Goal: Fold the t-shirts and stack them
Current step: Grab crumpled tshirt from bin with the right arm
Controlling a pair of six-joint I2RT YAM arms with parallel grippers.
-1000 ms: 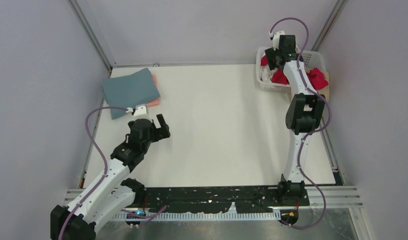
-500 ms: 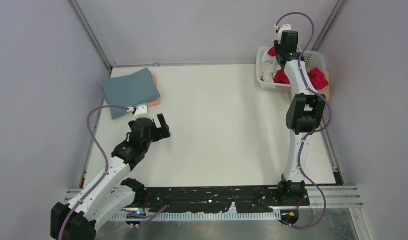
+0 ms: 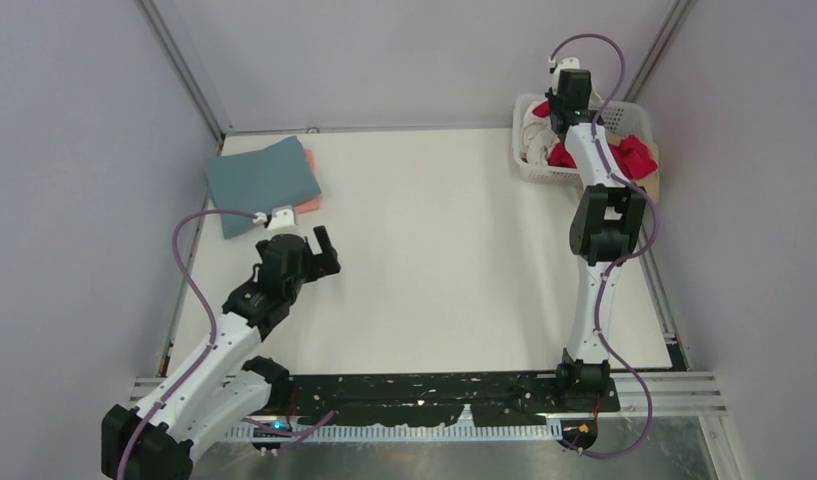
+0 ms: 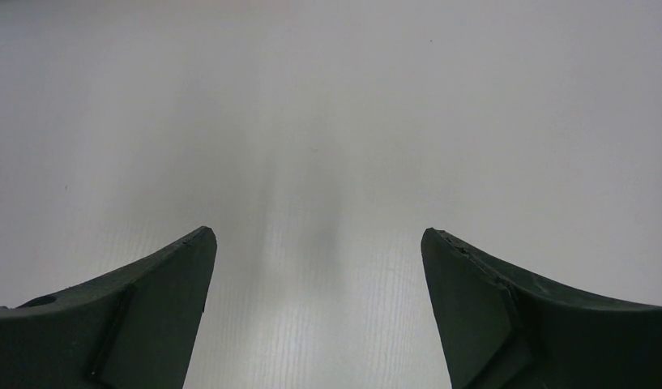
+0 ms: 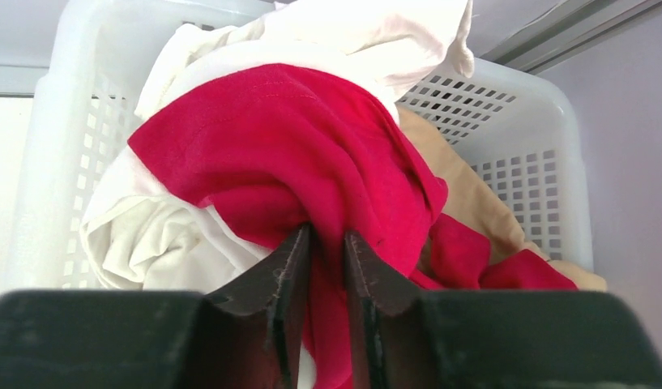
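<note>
Right wrist view: right gripper (image 5: 327, 237) is narrowed to a slit, with a fold of the red t-shirt (image 5: 311, 138) pinched between its fingers. The red t-shirt is draped over a crumpled white t-shirt (image 5: 165, 235), with a tan t-shirt (image 5: 465, 190) behind on the right, all inside the white basket (image 5: 526, 154). Top view hides that grip under the wrist but places the basket at the far right corner of the table (image 3: 454, 250). Left wrist view: left gripper (image 4: 319, 235) is spread wide, nothing between the fingers, only bare table below. Only the top view shows the folded teal t-shirt (image 3: 259, 178) lying on a pink t-shirt (image 3: 310, 203) at the far left corner, near the left gripper but apart from it.
</note>
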